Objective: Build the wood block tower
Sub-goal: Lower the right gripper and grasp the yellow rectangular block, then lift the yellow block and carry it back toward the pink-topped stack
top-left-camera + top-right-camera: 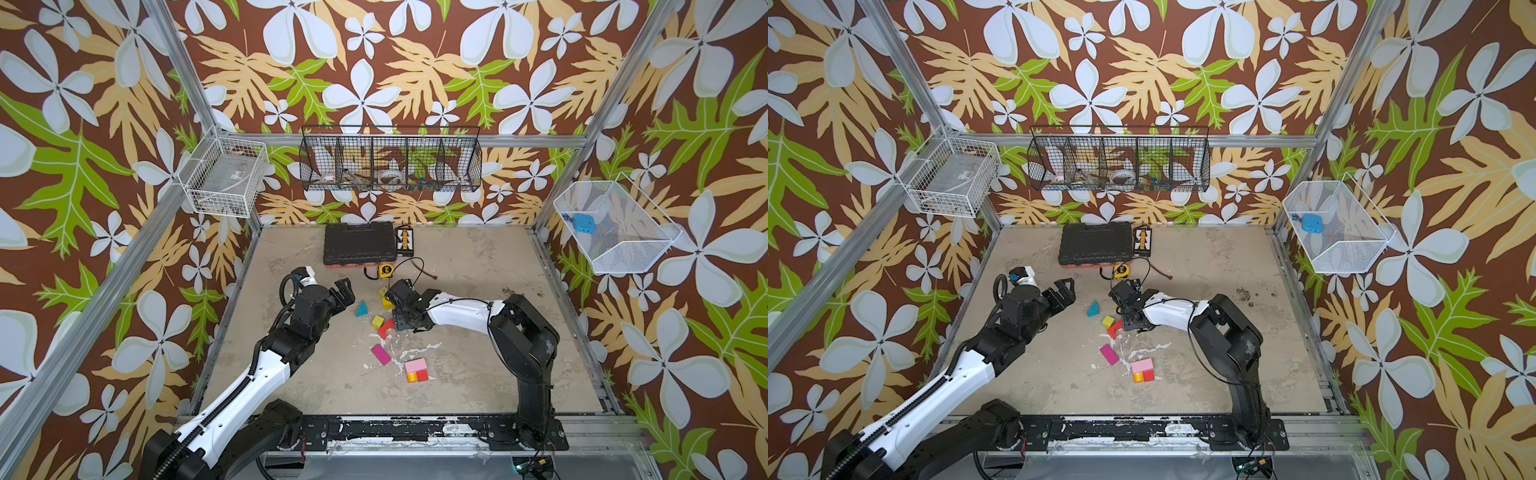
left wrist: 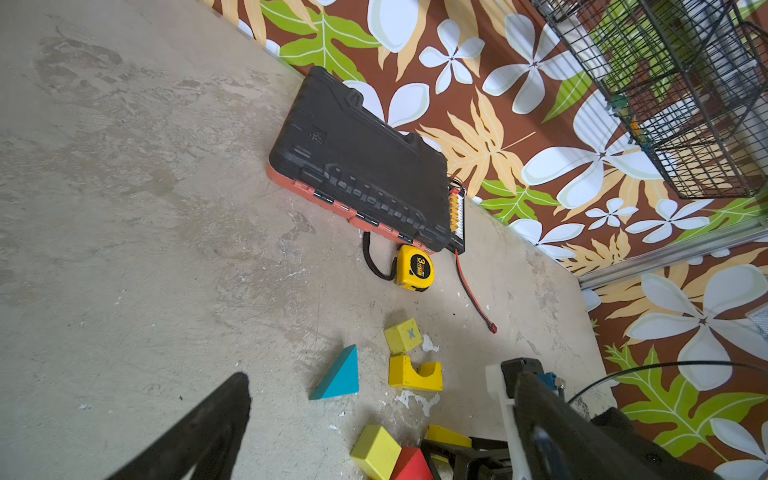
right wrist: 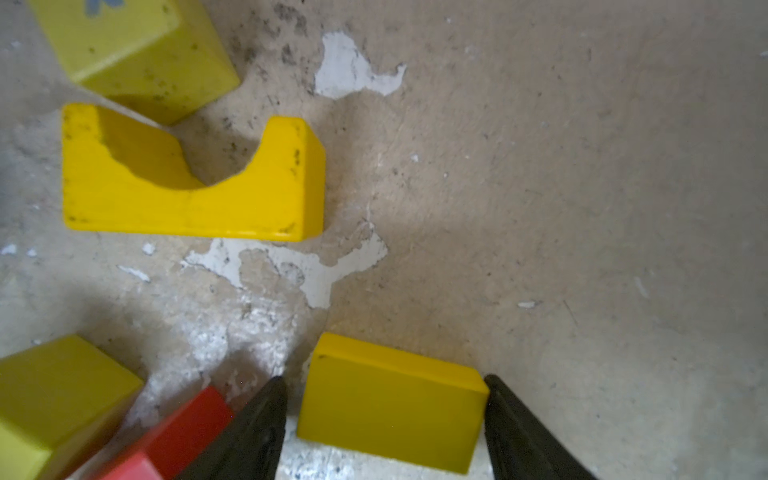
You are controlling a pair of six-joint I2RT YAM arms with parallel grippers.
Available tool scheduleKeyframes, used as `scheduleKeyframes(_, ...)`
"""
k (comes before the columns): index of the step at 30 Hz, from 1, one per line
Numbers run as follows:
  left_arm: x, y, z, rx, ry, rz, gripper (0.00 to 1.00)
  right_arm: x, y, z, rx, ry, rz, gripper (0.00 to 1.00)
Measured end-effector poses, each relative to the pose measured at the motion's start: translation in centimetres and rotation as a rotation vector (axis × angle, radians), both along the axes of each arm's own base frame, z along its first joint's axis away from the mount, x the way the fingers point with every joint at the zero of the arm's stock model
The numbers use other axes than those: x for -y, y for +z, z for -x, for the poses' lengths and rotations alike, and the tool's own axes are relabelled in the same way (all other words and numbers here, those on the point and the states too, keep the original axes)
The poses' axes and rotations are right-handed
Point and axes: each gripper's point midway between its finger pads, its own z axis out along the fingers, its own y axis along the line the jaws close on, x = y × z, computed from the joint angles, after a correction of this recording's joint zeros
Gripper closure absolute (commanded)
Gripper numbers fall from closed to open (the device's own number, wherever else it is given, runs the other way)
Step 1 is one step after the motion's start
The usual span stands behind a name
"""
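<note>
The left gripper (image 1: pixel 349 294) hangs, jaws apart, well left of the red arch (image 1: pixel 386 328). Right of that arch the right gripper (image 3: pixel 383 379) straddles a yellow brick (image 3: pixel 390 409), hidden in both top views; whether it pinches is unclear. The low tower (image 1: pixel 416 370) stands front-right of the arch

red block (image 3: pixel 178 432) is blurry and cut off in the right wrist view, yellow brick (image 3: pixel 390 403) hides under the right arm (image 1: pixel 457 309) in both top views, stuff in the wire basket (image 1: pixel 390 128) is too tiny to tell.
</note>
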Motion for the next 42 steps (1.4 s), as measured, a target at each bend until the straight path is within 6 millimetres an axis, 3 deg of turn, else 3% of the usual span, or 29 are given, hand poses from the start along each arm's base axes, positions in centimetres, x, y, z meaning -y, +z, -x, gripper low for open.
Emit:
scheduleKeyframes(13, 0.0, 0.1, 0.0, -0.003, 0.003, 0.005, 0.0, 0.1, 0.0, -0.4, 0.014, -0.008, 0.011, 0.3)
scheduleKeyframes(20, 0.0, 0.0, 0.0, -0.005, 0.002, 0.005, 0.0, -0.1, -0.1, -0.5, 0.021, -0.007, 0.001, 0.43)
scheduleKeyframes(27, 0.1, 0.4, 0.1, -0.006, -0.002, 0.015, 0.0, 0.6, 0.1, 0.2, 0.016, -0.006, 0.005, 0.44)
scheduleKeyframes(31, 2.4, 3.0, 0.2, -0.033, -0.115, 0.063, 0.0, 0.7, 1.2, 0.4, 0.026, -0.005, -0.009, 0.47)
scheduleKeyframes(33, 4.8, 5.4, 0.5, -0.027, -0.259, 0.079, 0.0, 0.9, 2.0, 0.5, 0.039, -0.006, -0.02, 0.49)
scheduleKeyframes(35, 7.1, 6.1, 1.6, -0.041, -0.421, 0.086, 0.0, 1.1, 2.7, 0.8, 0.047, -0.005, -0.03, 0.51)
scheduleKeyframes(39, 9.6, 2.2, 5.7, -0.181, -0.676, 0.08, 0.0, 1.7, 4.4, 1.7, 0.058, 0.001, -0.062, 0.52)
scheduleKeyframes(42, 9.6, -1.1, 7.7, -0.285, -0.743, 0.062, 0.0, 2.3, 5.5, 2.7, 0.065, 0.011, -0.092, 0.52)
